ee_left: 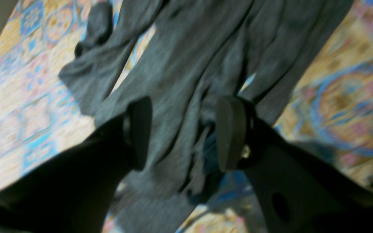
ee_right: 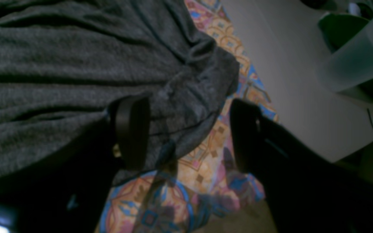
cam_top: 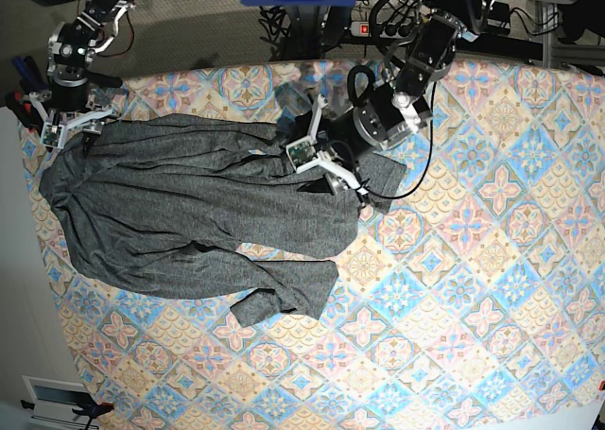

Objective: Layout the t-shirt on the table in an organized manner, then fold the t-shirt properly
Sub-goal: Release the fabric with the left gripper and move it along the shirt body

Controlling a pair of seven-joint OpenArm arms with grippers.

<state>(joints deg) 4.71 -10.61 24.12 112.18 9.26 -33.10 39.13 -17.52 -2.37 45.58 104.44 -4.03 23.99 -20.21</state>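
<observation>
**Still spreading, no fold yet**

I'm over the t-shirt (cam_top: 189, 208) now, and it's only part-way laid out. It lies across the table (cam_top: 492, 260) as a long grey sheet, rumpled, with ridges running its length. One end is bunched under my left gripper (ee_left: 183, 132). Another lobe curls back on itself at the near edge in the base view. By my reckoning the layout step is unfinished. The smoothing and every fold are left to do.

Left side first: my fingers (ee_left: 139, 129) stand parted, a gathered rope of grey knit running up between them. They straddle the fabric but I can't see them pinching it, so I call them released.

Right side: my right gripper (ee_right: 189, 132) hangs at the shirt's far corner, close to the table edge. Jaws spread wide here too. One pad hovers above the grey hem, the other is out over bare patterned cloth. Nothing is clamped.

Containers? In the right wrist view, beyond the table edge, there's a translucent tub (ee_right: 355, 61) with something dark green in it. It's too blurred for me to name.
</observation>
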